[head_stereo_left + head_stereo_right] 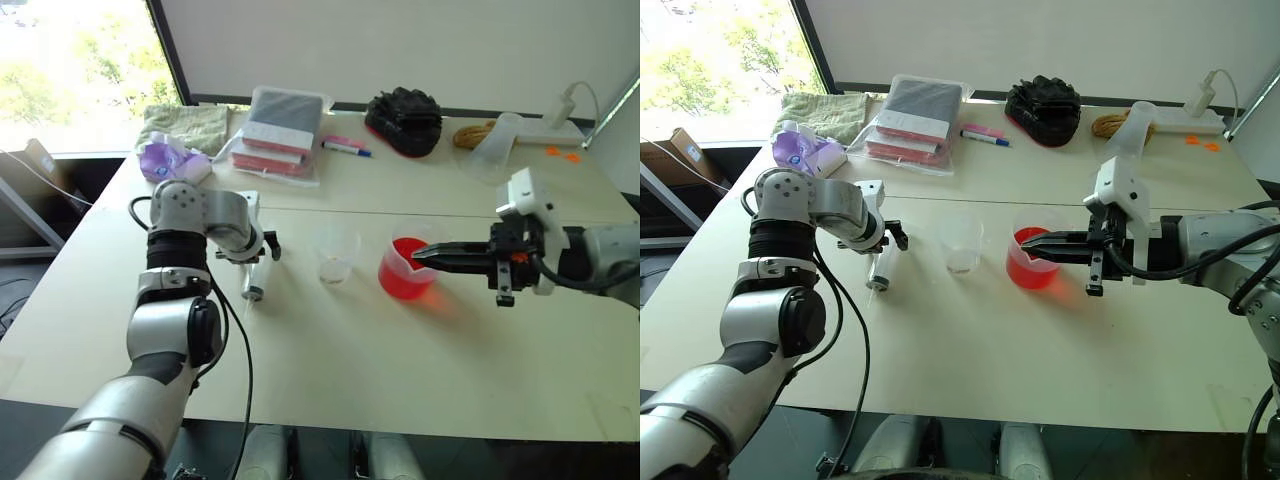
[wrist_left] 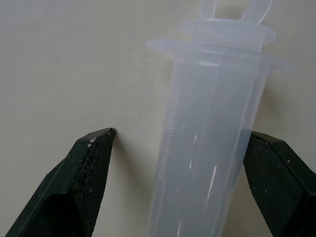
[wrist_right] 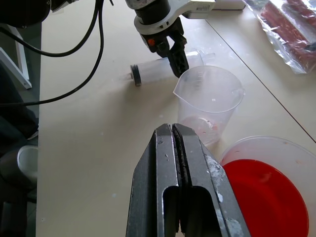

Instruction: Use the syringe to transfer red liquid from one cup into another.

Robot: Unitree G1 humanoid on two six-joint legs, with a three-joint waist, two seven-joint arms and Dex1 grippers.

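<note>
At the far side of the pale counter [image 1: 330,400], a clear plastic bag with dark and red books [image 1: 279,135] is lying flat. Just beside it a blue marker [image 1: 346,149] is resting. A black glove [image 1: 404,120] is sitting further right, a folded green cloth [image 1: 186,126] and a purple packet [image 1: 165,159] further left.

No readable text anywhere; the syringe [image 2: 207,148] carries only fine tick marks on its barrel, no legible numbers.
</note>
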